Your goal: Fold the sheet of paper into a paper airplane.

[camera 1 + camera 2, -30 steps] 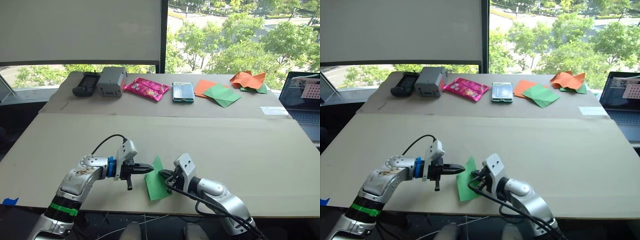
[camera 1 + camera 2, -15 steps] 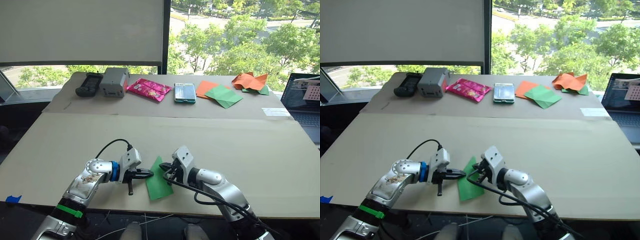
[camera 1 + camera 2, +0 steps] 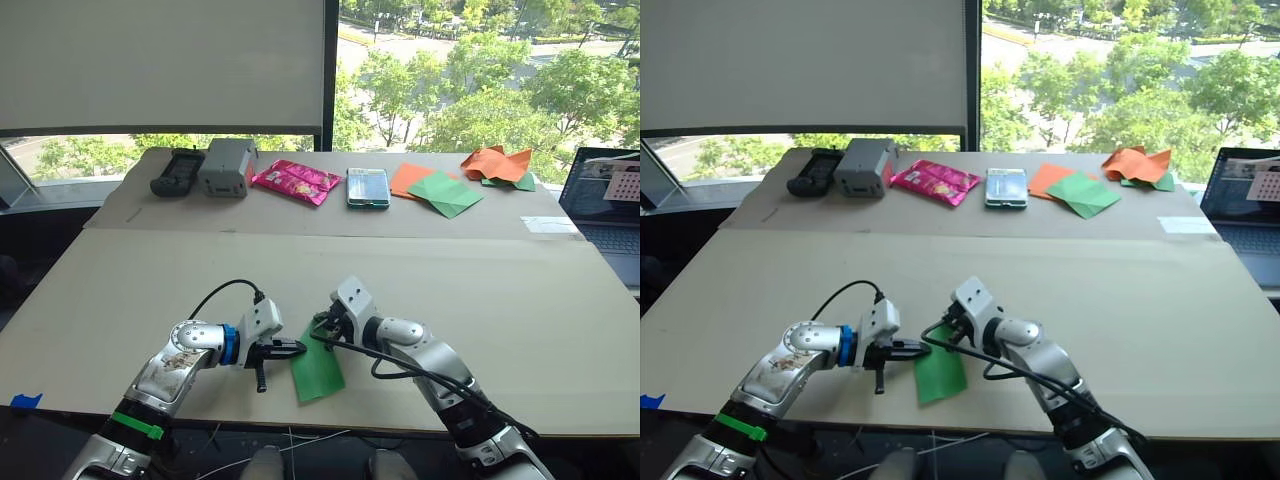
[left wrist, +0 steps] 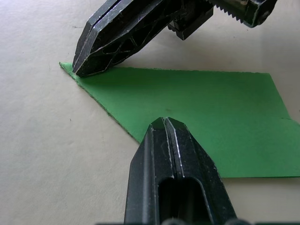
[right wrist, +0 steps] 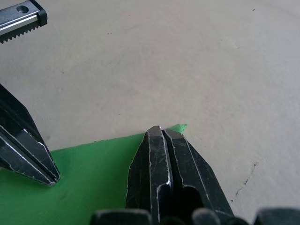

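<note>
The sheet of paper (image 3: 317, 366), folded into a narrow bright green strip, is laid flat near the front edge of the table (image 3: 500, 300), its long axis running from the front edge away toward the windows and its pointed corner aimed at the far side. The left gripper (image 3: 297, 348) is reached in low from the left on a bent arm, its fingers closed together and pressed on the sheet's left edge. The right gripper (image 3: 322, 327) is angled down from the right, fingers likewise closed, tips planted on the pointed far corner.
</note>
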Controlling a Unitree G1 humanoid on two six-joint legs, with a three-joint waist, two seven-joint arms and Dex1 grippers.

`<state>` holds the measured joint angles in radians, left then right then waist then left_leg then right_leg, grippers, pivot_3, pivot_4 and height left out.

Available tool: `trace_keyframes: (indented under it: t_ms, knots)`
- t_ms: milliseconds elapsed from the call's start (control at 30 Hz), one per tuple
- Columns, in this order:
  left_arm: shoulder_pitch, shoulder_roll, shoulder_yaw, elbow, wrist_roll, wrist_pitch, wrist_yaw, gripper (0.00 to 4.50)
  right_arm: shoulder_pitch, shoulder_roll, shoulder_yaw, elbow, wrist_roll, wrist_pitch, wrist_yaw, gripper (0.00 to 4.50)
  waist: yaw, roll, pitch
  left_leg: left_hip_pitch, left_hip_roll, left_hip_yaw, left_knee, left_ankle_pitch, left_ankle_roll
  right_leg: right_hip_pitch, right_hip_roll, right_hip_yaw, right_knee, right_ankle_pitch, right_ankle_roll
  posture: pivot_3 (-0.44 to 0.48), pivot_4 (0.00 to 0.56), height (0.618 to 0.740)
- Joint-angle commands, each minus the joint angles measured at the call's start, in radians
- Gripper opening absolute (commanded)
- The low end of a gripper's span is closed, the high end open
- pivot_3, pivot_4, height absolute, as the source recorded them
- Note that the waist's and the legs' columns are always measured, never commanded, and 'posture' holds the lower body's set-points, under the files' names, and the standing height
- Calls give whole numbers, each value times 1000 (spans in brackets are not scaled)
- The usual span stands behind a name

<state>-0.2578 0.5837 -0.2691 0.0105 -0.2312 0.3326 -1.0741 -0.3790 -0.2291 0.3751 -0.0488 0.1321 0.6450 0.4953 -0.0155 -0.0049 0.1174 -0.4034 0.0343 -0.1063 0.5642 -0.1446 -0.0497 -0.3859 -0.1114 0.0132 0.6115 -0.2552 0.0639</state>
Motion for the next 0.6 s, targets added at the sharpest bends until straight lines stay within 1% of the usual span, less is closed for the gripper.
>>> trace_keyframes:
  t_ms: [33,267,600]
  knots:
    - [29,16,-25,24,41,30,12,32,-3,5,1,55,-27,37,-17,0,0,0,0,0,0,0,0,0,0,0,0,0,0,0,0,0,150,720]
    - [37,17,-24,17,42,30,18,32,10,2,2,50,-30,49,-18,0,-2,0,0,0,0,0,0,0,0,0,0,0,0,0,0,0,150,720]
    - [28,17,-26,25,44,28,21,32,141,-81,53,-156,-7,142,27,0,2,0,-2,0,0,0,0,0,0,0,0,0,-1,0,-1,0,150,720]
